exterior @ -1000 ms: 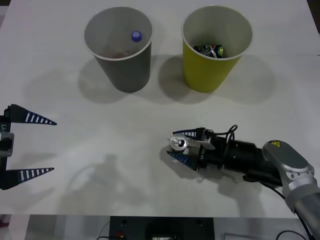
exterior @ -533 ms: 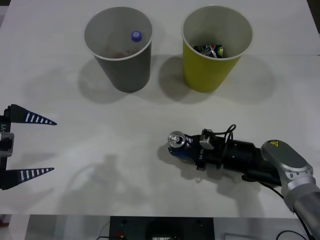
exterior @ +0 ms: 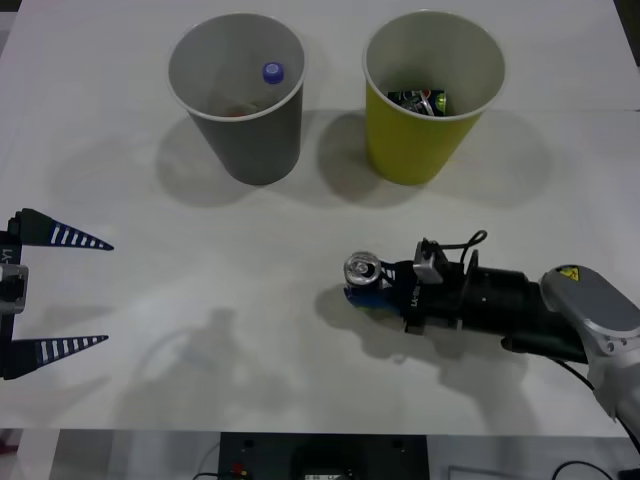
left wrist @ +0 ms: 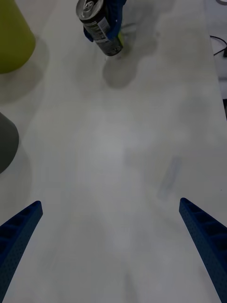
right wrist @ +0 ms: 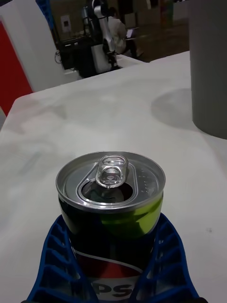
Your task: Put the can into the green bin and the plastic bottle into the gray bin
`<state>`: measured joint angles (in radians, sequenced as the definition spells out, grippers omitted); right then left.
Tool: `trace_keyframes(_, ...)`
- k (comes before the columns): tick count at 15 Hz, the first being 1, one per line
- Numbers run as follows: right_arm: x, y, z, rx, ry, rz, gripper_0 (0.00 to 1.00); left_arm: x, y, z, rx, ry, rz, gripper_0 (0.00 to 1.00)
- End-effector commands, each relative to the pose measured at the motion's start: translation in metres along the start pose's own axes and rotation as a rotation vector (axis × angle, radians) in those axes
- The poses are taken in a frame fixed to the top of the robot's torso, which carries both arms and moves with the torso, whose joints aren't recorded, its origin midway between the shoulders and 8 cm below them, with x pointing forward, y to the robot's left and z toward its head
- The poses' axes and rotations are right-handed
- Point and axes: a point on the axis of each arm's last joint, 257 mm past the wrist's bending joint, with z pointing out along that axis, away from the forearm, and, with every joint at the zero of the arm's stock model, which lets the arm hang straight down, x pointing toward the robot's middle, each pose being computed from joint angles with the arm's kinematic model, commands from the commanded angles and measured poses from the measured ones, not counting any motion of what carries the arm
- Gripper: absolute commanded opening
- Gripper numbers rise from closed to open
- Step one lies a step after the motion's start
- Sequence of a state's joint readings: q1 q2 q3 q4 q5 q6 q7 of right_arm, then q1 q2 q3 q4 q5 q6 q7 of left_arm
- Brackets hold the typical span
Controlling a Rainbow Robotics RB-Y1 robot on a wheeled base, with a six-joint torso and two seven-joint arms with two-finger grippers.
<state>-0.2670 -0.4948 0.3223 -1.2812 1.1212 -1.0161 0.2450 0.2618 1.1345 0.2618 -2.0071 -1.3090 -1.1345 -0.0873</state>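
one small dark drink can with a silver top (exterior: 362,270) stands upright, pinched in the right end effector (exterior: 374,285); the yellow-green tapered bin (exterior: 432,95) lies straight ahead across the table (exterior: 200,260). left end effector (exterior: 60,292) idles spread wide.

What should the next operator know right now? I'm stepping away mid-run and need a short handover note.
Right gripper: shut on the can, near the table's front, right of centre.
Left gripper: open, idle at the table's left edge.
Green bin: back right, already holds a can or cans.
Gray bin: back left, plastic bottle inside; that part is done.
Left: carry the held can over the green bin and release.
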Motion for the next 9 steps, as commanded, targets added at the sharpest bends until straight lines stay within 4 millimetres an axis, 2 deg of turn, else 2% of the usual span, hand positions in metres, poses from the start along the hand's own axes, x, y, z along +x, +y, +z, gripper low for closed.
trace_keyframes(1, -0.007, -0.009, -0.024, 0.036, 0.063, 0.037, 0.00, 0.000, 0.000, 0.000, 0.000, 0.000, 0.000, 1.00)
trace_keyframes(4, -0.018, -0.017, -0.047, 0.097, 0.148, 0.119, 0.00, 0.000, 0.000, 0.000, 0.000, 0.000, 0.000, 1.00)
trace_keyframes(9, -0.042, -0.029, -0.071, 0.215, 0.268, 0.288, 0.00, 0.000, 0.000, 0.000, 0.000, 0.000, 0.000, 1.00)
